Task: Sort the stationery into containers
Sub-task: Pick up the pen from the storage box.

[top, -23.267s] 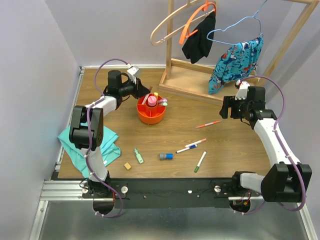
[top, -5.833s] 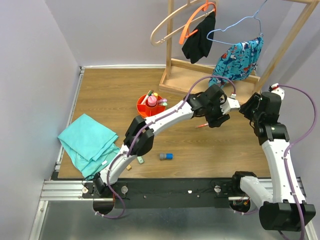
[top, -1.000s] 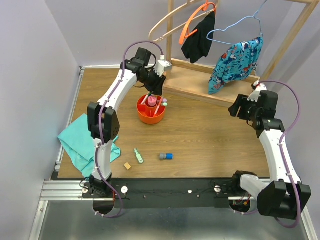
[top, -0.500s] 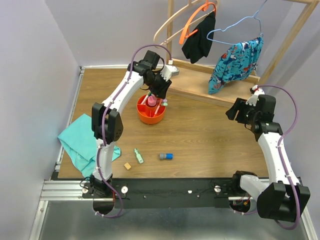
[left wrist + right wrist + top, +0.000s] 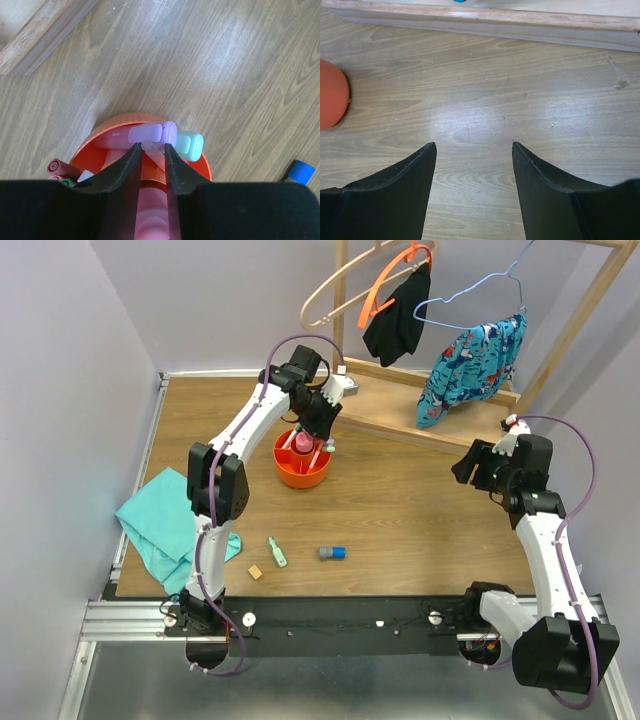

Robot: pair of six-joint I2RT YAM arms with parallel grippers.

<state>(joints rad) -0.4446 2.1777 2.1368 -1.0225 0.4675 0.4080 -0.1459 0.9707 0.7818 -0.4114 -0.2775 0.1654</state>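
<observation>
Upper centre: black two-finger left gripper (image 5: 321, 430) aimed down at a slant, jaws narrowly parted. Right of frame: black two-finger right gripper (image 5: 466, 466) raised, spread wide.

Bare table (image 5: 400, 510) between orange organiser (image 5: 295, 478) and right claw (image 5: 473, 146); wooden rack base (image 5: 400, 405) walls the far side.

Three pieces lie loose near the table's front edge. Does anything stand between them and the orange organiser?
Nothing on the tabletop lies between the green highlighter, the tan cube, the blue-grey piece and the orange organiser. Above it, though, the left gripper hangs over the organiser's back right rim, so the drop from above is occupied there.
</observation>
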